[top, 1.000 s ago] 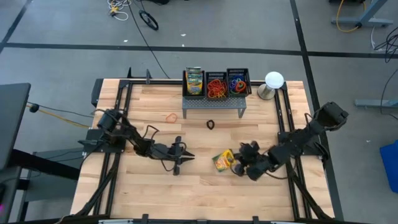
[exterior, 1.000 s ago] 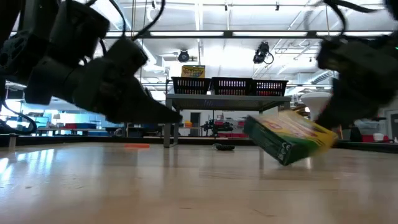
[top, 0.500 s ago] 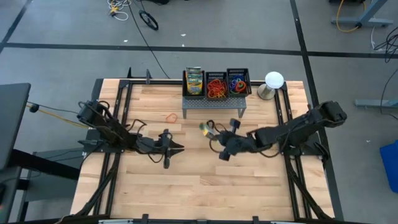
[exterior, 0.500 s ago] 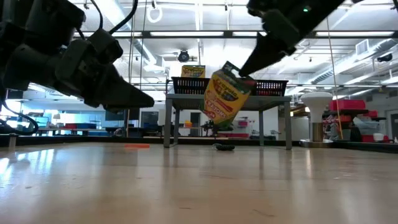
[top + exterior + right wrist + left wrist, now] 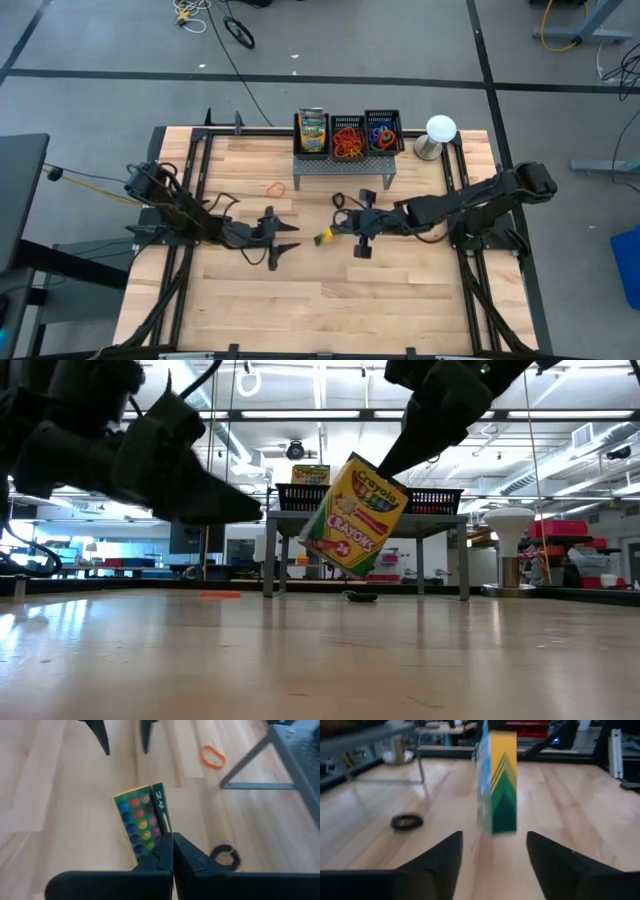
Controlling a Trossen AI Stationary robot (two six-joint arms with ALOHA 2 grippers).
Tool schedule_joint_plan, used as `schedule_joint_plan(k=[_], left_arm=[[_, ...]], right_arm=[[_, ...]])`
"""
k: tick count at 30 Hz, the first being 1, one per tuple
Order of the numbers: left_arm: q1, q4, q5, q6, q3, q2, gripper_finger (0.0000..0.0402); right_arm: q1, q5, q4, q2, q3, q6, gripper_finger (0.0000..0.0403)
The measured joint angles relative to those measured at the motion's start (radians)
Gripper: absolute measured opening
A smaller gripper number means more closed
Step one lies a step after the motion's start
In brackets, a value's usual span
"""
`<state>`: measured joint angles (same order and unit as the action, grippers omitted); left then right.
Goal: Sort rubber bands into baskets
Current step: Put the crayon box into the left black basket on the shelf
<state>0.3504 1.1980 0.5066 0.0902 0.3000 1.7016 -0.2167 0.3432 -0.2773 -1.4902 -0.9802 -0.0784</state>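
Observation:
Three black baskets [image 5: 348, 133] stand in a row on a grey stand [image 5: 343, 168] at the table's far edge; the middle and right ones hold rubber bands. An orange rubber band [image 5: 274, 187] and a black one [image 5: 406, 821] lie loose on the wood. My right gripper [image 5: 340, 230] is shut on a yellow-green crayon box [image 5: 352, 515] above the table's middle. My left gripper [image 5: 292, 238] stands open just left of the box, pointing at it, with nothing between its fingers [image 5: 442, 857]. My right gripper pinches the crayon box by a thin edge at its upper end [image 5: 162, 832] between its two shut fingers [image 5: 187, 857]. The fingers slant down from the table's right side. The box hangs tilted below them, lifted clear of the table.
The left basket [image 5: 312, 131] holds crayon boxes. A white round-topped object [image 5: 440, 131] stands at the far right corner. Black frame rails run along the table's left and right sides. Bare wood lies toward the near edge.
My right gripper has lifted the crayon box off the table and carried it from the near right toward the table's middle, rolling as it went; the box now hangs tilted in the air. My left gripper has drawn back a little to the left, risen and opened.

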Motion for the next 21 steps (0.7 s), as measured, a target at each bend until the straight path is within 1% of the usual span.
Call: schedule_joint_plan(k=[4,6,9,13,16,18,21], left_arm=[[0.003,-0.076,-0.04,-0.077,0.094,0.0,0.0274],[0.003,-0.152,-0.029,-0.089,0.153,0.0,0.0293],[-0.013,-0.268,-0.005,-0.093,0.233,0.0,0.0309],[-0.031,-0.336,-0.005,-0.112,0.307,0.0,0.0313],[-0.043,-0.376,0.001,-0.121,0.334,0.0,0.0313],[-0.051,-0.399,-0.012,-0.127,0.341,0.0,0.0308],[-0.059,-0.403,-0.036,-0.116,0.341,0.007,0.029]], right_arm=[[-0.023,-0.009,0.003,0.0,0.0,0.006,0.0],[-0.032,-0.009,0.007,0.0,0.0,0.006,0.0],[-0.044,-0.009,0.031,0.0,0.0,0.009,0.0],[-0.05,-0.011,0.04,0.0,0.0,0.016,0.0],[-0.05,-0.011,0.04,0.0,0.0,0.016,0.0],[-0.05,-0.011,0.048,0.0,0.0,0.016,0.0],[-0.049,-0.011,0.079,0.0,0.0,0.016,0.0]])
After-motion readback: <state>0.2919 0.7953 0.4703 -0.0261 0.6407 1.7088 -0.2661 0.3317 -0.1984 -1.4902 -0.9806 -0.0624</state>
